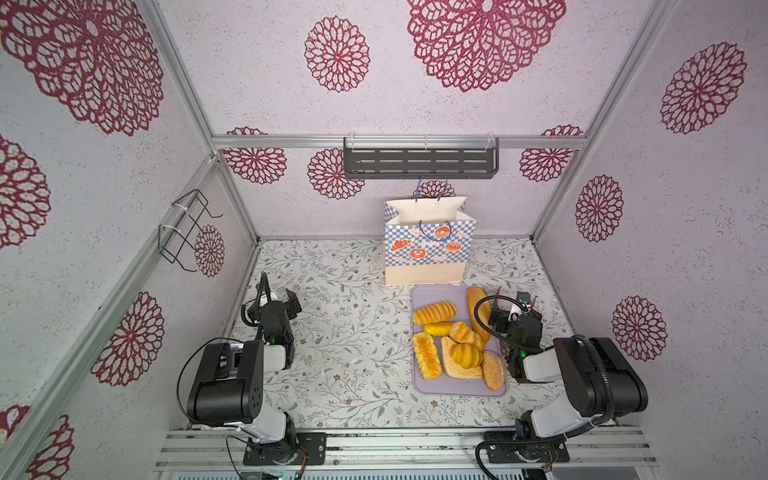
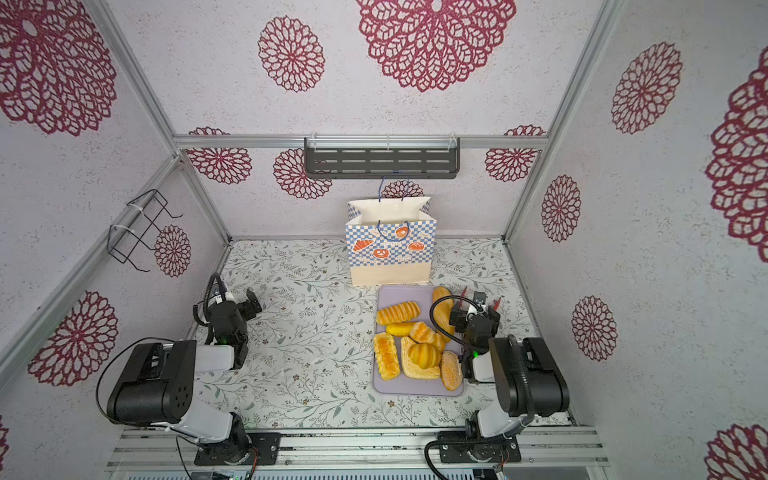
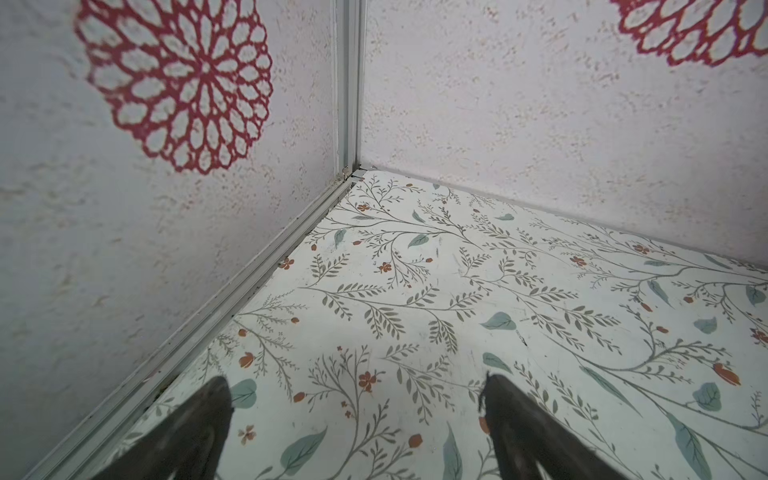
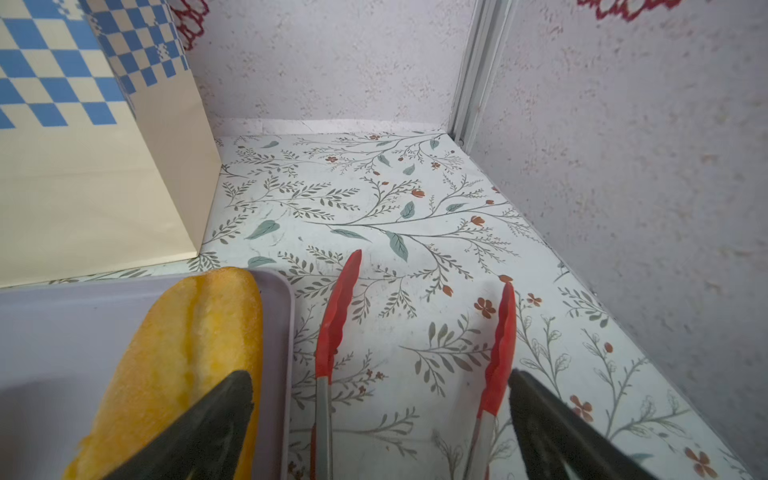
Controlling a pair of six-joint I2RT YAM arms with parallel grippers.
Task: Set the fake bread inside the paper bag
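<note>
Several pieces of glossy golden fake bread [image 1: 457,345] [image 2: 415,345] lie piled on a lilac tray [image 1: 428,297] [image 2: 390,296]. Just behind the tray, the paper bag [image 1: 428,249] [image 2: 390,253] stands upright with its mouth open. My right gripper [image 1: 524,302] [image 4: 380,378] hovers open at the tray's right edge. One finger is over the long loaf [image 4: 187,353] and the tray rim. The bag's lower corner [image 4: 83,187] shows beyond. My left gripper [image 1: 293,305] [image 3: 357,386] is open and empty over bare table by the left wall.
Red tongs [image 4: 336,311] lie spread on the table right of the tray, both arms between my right fingers and one close to a finger. A dark shelf [image 1: 419,162] hangs on the back wall above the bag. A wire rack [image 1: 187,228] is on the left wall.
</note>
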